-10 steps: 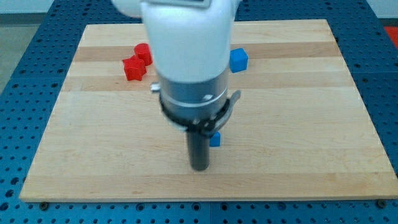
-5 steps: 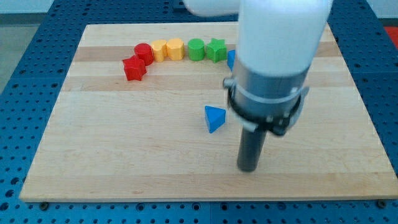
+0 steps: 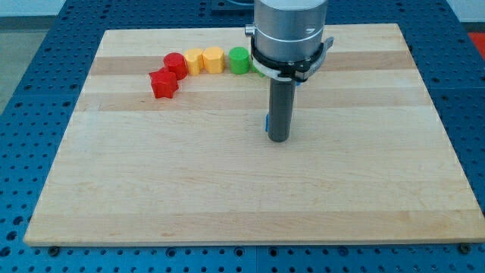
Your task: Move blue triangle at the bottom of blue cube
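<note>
My tip (image 3: pixel 278 140) rests on the wooden board (image 3: pixel 151 189) a little right of the view's centre. The blue triangle (image 3: pixel 267 121) shows only as a thin blue sliver at the rod's left edge, just above the tip; the rod hides the rest of it. The blue cube shows only as a small blue bit just right of the rod's top; the arm's body covers the rest of it.
A curved row of blocks lies at the view's top left: a red star (image 3: pixel 162 83), a red cylinder (image 3: pixel 175 64), two yellow blocks (image 3: pixel 195 61) (image 3: pixel 214 58), a green cylinder (image 3: pixel 239 60). A green sliver (image 3: pixel 258 69) shows at the arm's edge.
The arm has moved from the view's lower right up and to the left. The blue triangle has shifted up the view and is now mostly hidden behind the rod.
</note>
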